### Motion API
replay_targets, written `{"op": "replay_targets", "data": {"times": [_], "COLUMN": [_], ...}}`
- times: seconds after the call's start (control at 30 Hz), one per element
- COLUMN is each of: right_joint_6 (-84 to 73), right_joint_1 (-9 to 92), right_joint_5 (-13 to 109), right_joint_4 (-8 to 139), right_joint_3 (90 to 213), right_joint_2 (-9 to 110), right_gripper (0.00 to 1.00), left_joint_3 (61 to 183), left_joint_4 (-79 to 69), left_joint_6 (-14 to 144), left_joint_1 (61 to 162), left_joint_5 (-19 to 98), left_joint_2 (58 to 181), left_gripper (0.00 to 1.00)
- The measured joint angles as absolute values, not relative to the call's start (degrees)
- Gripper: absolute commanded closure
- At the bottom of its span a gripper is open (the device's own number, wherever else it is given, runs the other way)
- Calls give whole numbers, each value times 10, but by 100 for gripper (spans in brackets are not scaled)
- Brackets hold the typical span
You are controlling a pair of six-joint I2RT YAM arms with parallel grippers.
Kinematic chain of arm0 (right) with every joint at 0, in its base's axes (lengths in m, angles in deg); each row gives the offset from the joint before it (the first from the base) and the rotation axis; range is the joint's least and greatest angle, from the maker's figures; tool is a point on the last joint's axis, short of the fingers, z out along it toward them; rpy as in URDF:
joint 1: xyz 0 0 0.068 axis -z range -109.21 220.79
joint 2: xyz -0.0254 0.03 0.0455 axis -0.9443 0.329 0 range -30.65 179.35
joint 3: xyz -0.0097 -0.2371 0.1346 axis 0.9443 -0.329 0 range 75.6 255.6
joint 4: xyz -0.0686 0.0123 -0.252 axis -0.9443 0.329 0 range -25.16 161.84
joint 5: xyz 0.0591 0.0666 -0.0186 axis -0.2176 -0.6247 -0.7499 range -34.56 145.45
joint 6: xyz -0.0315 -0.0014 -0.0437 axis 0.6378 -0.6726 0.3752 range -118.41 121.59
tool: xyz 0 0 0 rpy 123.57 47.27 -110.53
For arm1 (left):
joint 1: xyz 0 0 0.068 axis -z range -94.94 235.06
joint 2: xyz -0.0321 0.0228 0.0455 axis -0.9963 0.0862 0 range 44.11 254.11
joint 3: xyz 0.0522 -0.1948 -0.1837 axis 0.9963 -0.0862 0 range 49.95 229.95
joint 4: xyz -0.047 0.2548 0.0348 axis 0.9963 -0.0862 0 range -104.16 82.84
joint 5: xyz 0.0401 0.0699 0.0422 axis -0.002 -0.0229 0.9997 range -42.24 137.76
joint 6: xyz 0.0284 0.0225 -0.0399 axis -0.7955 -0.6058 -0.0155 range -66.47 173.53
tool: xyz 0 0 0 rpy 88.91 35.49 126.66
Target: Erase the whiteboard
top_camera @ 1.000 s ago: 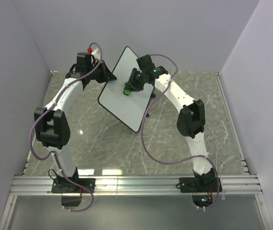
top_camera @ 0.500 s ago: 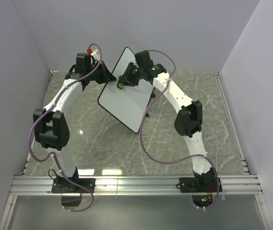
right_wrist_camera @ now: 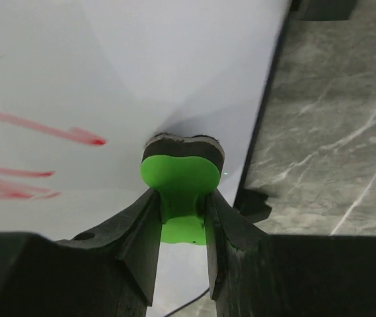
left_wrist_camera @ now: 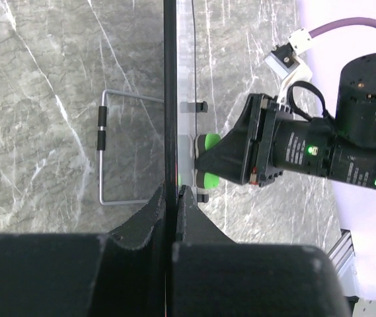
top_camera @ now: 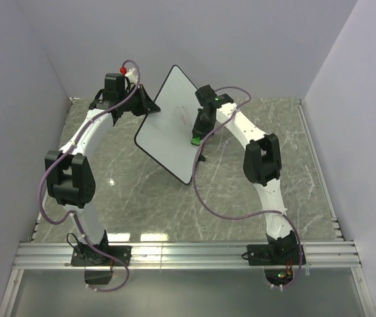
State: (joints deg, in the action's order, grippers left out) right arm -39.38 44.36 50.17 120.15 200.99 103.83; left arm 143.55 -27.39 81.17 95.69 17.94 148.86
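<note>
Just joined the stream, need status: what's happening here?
The left gripper is shut on the edge of the whiteboard, holding it up at a tilt. The right gripper grips a green eraser pressed against the board near its edge. Red strokes show beside it, so erasing isn't finished.

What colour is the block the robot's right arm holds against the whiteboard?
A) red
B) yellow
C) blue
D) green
D: the eraser pinched in the right tool is bright green, with its dark pad against the whiteboard.
</note>
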Motion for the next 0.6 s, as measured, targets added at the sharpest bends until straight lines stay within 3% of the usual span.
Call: {"op": "replay_targets", "data": {"times": [0.23,0.6], "right_joint_6": [-387,-427], "right_joint_1": [415,401], "right_joint_5": [482,424], "right_joint_4": [1203,1102], "right_joint_3": [2105,2120], "right_joint_2": [1048,1034], "right_gripper": [100,100], "left_joint_3": [1436,1435], "left_joint_4": [-275,-276], "left_joint_6": [811,810], "left_joint_1": [957,957], "left_joint_5": [179,179], "left_joint_2": [1488,1488], "left_gripper": [100,100]}}
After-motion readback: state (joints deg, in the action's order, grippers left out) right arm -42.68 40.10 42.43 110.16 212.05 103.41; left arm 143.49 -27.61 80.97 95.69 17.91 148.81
